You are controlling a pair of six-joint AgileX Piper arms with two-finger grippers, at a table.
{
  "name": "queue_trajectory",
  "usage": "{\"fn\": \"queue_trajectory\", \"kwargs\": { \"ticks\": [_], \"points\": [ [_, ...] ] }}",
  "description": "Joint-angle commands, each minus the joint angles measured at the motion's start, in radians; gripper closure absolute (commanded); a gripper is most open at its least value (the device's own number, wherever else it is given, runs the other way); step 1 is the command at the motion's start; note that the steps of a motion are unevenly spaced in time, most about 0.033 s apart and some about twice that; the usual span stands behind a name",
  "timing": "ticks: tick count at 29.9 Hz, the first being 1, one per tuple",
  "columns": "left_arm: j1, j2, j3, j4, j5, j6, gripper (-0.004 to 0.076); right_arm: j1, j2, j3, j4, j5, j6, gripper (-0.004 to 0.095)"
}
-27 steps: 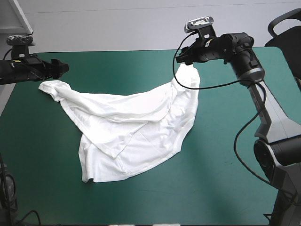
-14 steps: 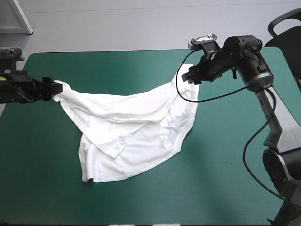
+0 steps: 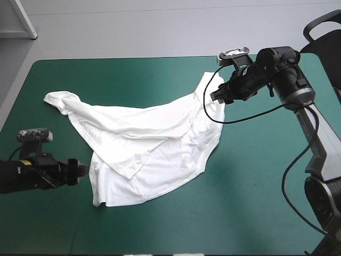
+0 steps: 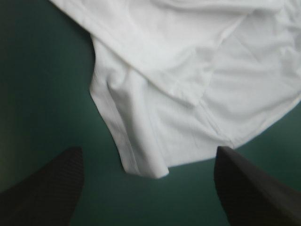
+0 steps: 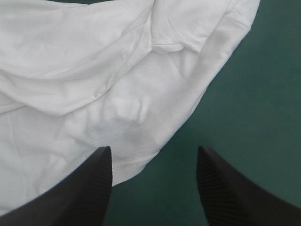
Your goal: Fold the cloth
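We see a white short-sleeved T-shirt (image 3: 149,141) lying rumpled and half spread mid-table on the teal-green cover (image 3: 256,208), with our left gripper (image 3: 81,171) and right gripper (image 3: 216,96) both open and empty, poised at opposite edges of it, likely to pinch corners for straightening

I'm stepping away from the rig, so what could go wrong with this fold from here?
The T-shirt lies skewed with overlapping layers, so the open left tool, aimed at its near corner, may pinch only one layer. The open right tool hangs over the far edge; closing there might catch just the hem and slip.
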Motion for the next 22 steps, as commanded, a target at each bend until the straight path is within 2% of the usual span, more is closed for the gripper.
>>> {"fn": "queue_trajectory", "kwargs": {
  "ticks": [1,8,14,18,22],
  "points": [
    [-0.006,-0.051,0.106,-0.048,-0.037,0.001,0.0167,-0.004,-0.059,-0.021,0.016,-0.039,-0.006,0.0395],
    [-0.006,-0.071,0.333,-0.165,-0.182,0.109,0.0167,-0.004,-0.057,-0.021,0.016,-0.046,-0.014,0.0395],
    [-0.006,-0.062,0.388,-0.178,-0.299,0.163,0.0167,-0.004,-0.057,-0.021,0.016,-0.062,-0.016,0.0395],
    [-0.006,0.002,0.392,-0.221,-0.315,0.214,0.0173,-0.004,-0.057,-0.021,0.016,-0.068,-0.019,0.0396],
    [-0.037,0.089,0.392,-0.224,-0.332,0.240,0.0224,-0.004,-0.057,-0.021,0.016,-0.076,-0.019,0.0395]
  ]
}}
